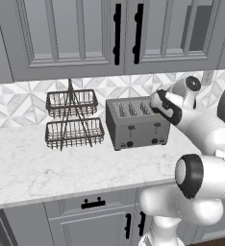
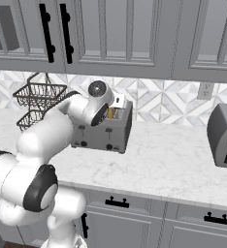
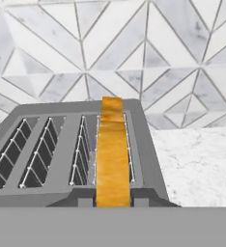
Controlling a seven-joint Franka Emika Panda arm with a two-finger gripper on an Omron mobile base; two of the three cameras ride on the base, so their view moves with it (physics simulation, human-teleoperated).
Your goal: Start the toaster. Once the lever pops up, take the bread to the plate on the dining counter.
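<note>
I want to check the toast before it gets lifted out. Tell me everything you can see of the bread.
The bread is a slice with a golden-brown crust, standing upright on edge in the rightmost slot of the grey four-slot toaster, its top edge poking above the slot. In the hand view the gripper's finger tips flank its near end, jaws closed on it.

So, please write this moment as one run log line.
gripper: shut on bread | bread: in end slot of toaster | plate: not reached
</note>
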